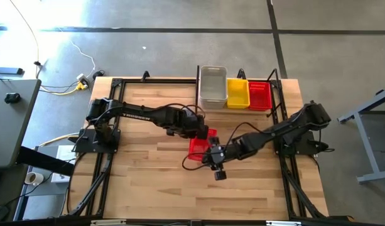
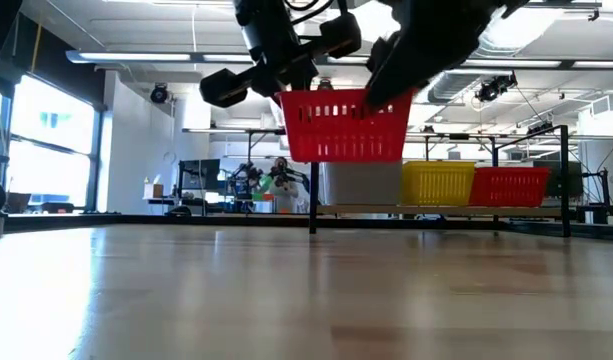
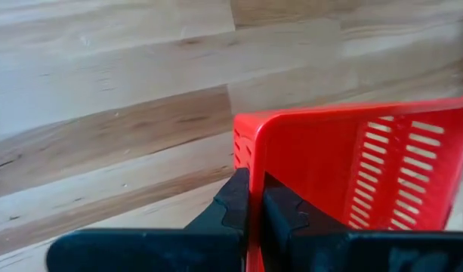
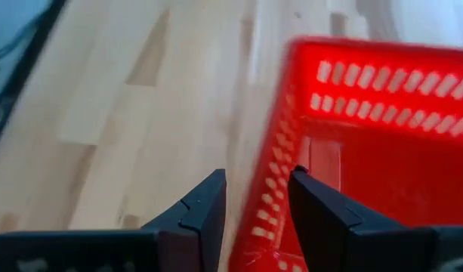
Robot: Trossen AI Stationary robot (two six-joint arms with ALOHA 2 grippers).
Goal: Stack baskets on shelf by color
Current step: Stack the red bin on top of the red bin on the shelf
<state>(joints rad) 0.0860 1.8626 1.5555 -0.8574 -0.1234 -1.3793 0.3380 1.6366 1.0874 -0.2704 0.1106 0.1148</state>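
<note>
Left gripper (image 3: 255, 208) was clamped on the red basket (image 2: 344, 125)'s rim, lifted mid-table; right gripper (image 4: 257, 200) gaped beside its wall. One-sided pinch, so it could've tilted or slipped.

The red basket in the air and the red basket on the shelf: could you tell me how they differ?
The lifted basket hangs above the table, while the shelf basket sits on the shelf. The left pincer is shut on the lifted one's rim; nothing touches the other. Both are red with perforated sides.
</note>
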